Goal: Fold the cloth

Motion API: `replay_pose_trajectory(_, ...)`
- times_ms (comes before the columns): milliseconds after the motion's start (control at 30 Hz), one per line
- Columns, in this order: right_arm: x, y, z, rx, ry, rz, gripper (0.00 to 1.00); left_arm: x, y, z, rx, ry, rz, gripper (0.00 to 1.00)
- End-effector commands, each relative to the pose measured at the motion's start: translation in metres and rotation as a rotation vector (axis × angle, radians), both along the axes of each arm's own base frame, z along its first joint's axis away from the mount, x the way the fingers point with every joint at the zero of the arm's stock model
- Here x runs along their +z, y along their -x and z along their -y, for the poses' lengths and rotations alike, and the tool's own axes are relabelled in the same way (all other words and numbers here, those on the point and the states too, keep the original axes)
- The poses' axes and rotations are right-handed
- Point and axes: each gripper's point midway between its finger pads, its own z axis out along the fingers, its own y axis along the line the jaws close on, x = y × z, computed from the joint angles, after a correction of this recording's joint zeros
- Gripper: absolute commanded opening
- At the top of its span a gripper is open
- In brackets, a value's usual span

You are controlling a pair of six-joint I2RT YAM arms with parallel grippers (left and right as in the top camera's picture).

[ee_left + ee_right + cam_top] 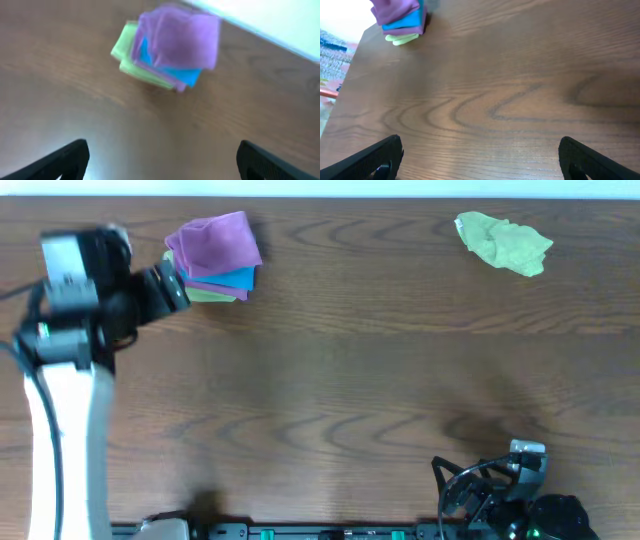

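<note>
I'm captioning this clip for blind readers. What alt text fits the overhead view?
A purple cloth tops a small stack of folded cloths at the top left of a wooden table, with the left arm's tool just beside it. A crumpled green cloth lies at the top right; the right arm sits at the bottom edge.

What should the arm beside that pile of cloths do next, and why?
Probably draw the left fingers back from the purple cloth and leave it on the pile. They stand open and empty just short of it, and it lies atop the blue cloth and green cloth.
</note>
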Motion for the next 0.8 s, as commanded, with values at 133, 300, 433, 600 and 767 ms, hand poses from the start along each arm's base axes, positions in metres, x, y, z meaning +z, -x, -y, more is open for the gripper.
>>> replay_pose_trajectory(133, -0.002, 0.0, 0.001, -0.015, -0.006, -0.006, 0.99, -0.026, 0.045, 0.012, -0.042, -0.034, 0.177, 0.95)
replay_pose_trajectory(300, -0.002, 0.0, 0.001, -0.015, -0.006, -0.006, 0.99, -0.054, 0.085, 0.014, -0.06, -0.075, 0.269, 0.95)
replay_pose_trajectory(433, -0.002, 0.0, 0.001, -0.015, -0.006, -0.006, 0.99, -0.085, 0.113, 0.016, -0.082, -0.108, 0.3, 0.95)
replay_pose_trajectory(600, -0.002, 0.0, 0.001, -0.015, -0.006, -0.006, 0.99, -0.124, 0.136, 0.02, -0.094, -0.115, 0.334, 0.95)
replay_pose_trajectory(767, -0.002, 0.0, 0.001, -0.015, -0.006, -0.006, 0.99, -0.149, 0.149, 0.021, -0.125, -0.149, 0.319, 0.95)
